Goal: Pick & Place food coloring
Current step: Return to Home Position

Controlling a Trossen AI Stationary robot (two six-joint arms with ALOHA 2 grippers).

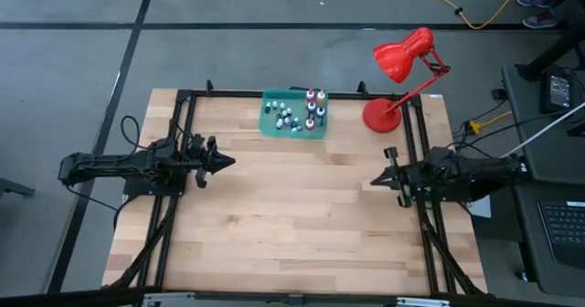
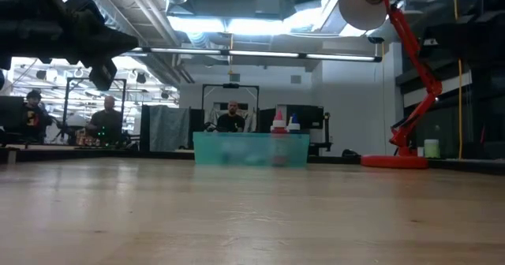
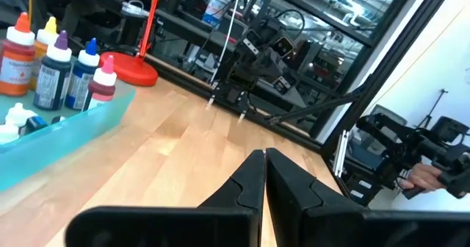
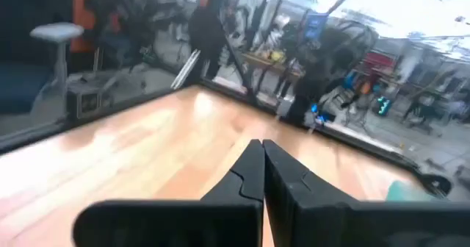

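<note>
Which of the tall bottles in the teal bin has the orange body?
The bottle at the row's end, beside the yellow-capped one; the other three show dark blue or maroon bodies under purple, blue and pink caps.

The wooden table point(image 2: 252, 214) fills the lower half of the low view. A translucent teal bin point(image 2: 237, 150) stands at the far middle. Two food coloring bottles point(image 2: 278, 126) show pale caps above its rim; other contents are blurred. The red desk lamp point(image 2: 412, 107) stands to the right of the bin, apart from it. The dark left arm point(image 2: 71, 28) hangs at upper left, above the table. Three people point(image 2: 231, 118) sit in the room beyond.
</note>
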